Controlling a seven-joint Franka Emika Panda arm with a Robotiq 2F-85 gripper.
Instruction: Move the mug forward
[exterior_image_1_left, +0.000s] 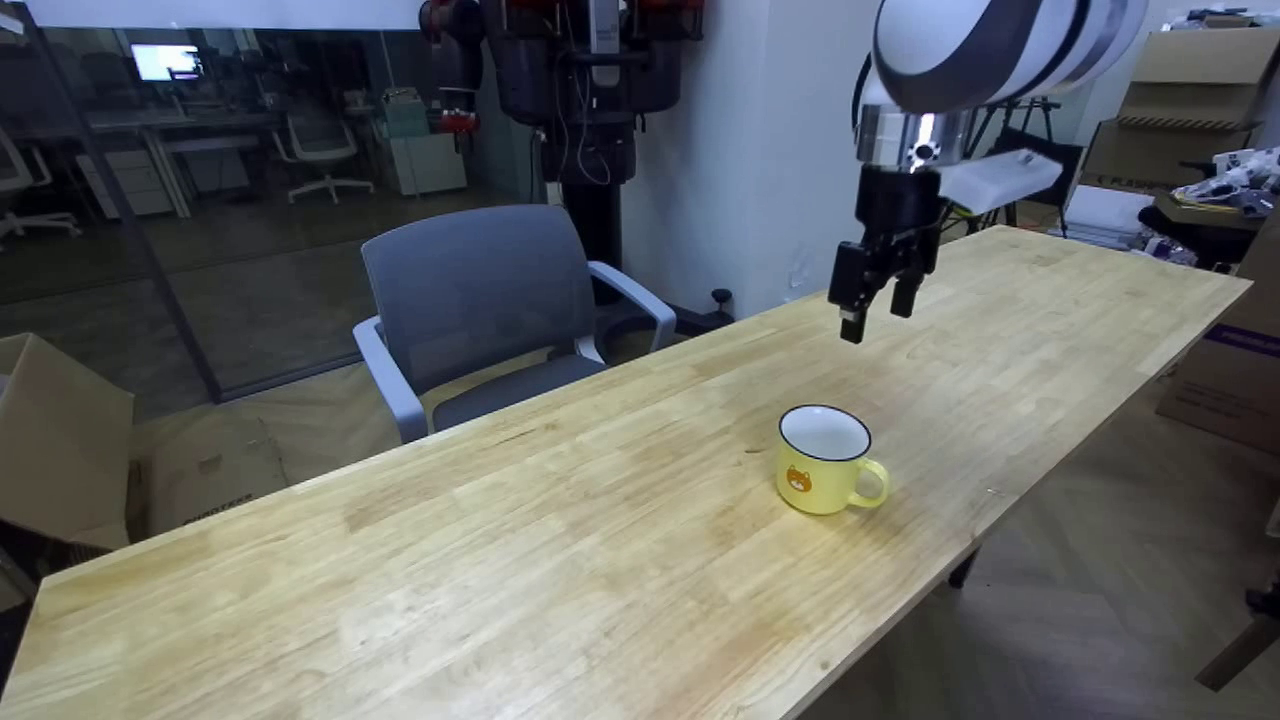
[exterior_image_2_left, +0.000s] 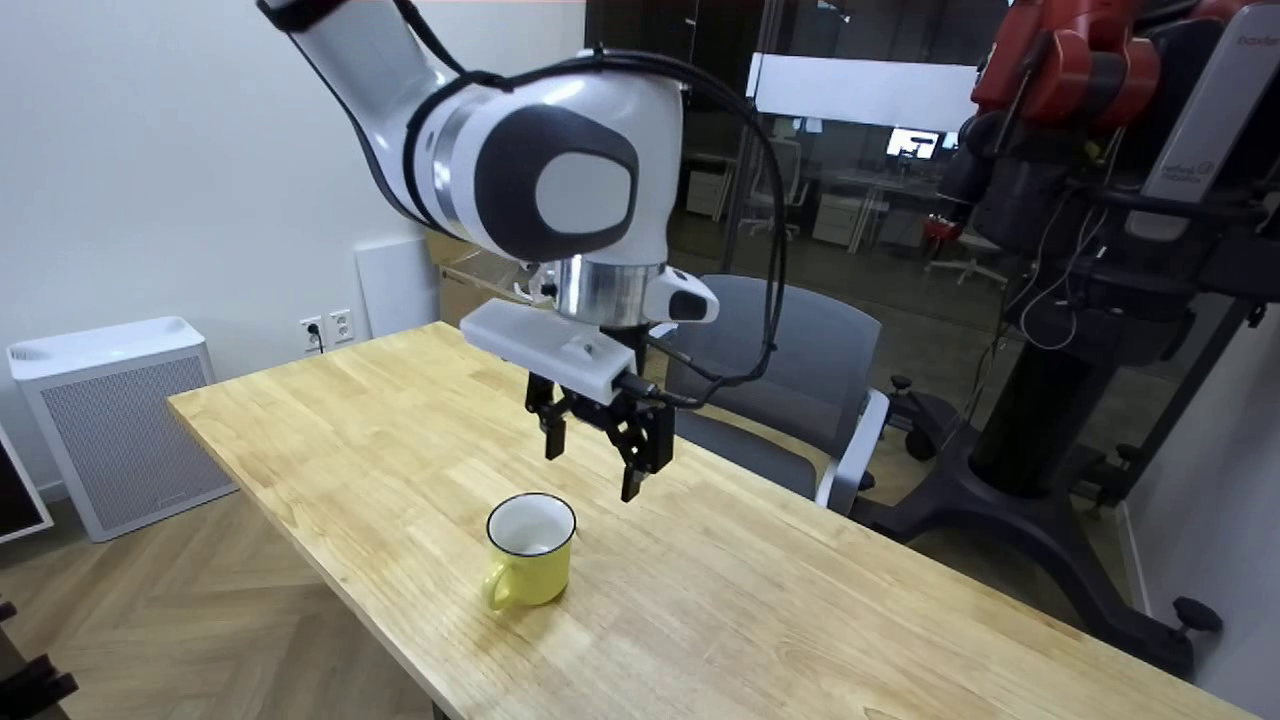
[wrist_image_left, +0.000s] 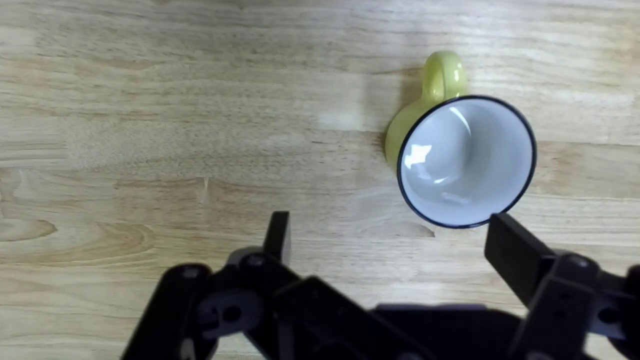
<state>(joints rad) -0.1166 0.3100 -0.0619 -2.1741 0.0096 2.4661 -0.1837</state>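
Note:
The small yellow mug stands upright on the wooden table in both exterior views (exterior_image_1_left: 815, 485) (exterior_image_2_left: 538, 578). It has a white inside, a dark rim, one side handle and an orange animal face on its side. My gripper is open and empty, in the air above the table and apart from the mug, in both exterior views (exterior_image_1_left: 878, 317) (exterior_image_2_left: 593, 467). In the wrist view the mug (wrist_image_left: 465, 162) lies ahead and to the right of the open jaws (wrist_image_left: 387, 218), handle towards the top. The right fingertip overlaps the near rim in that view.
The long wooden table (exterior_image_1_left: 480, 560) has its near edge close to the mug's handle side. A grey chair (exterior_image_1_left: 480, 290) stands against the opposite long edge. A dark and red robot (exterior_image_2_left: 1090, 220) stands behind the chair. Cardboard boxes (exterior_image_1_left: 70, 440) lie on the floor.

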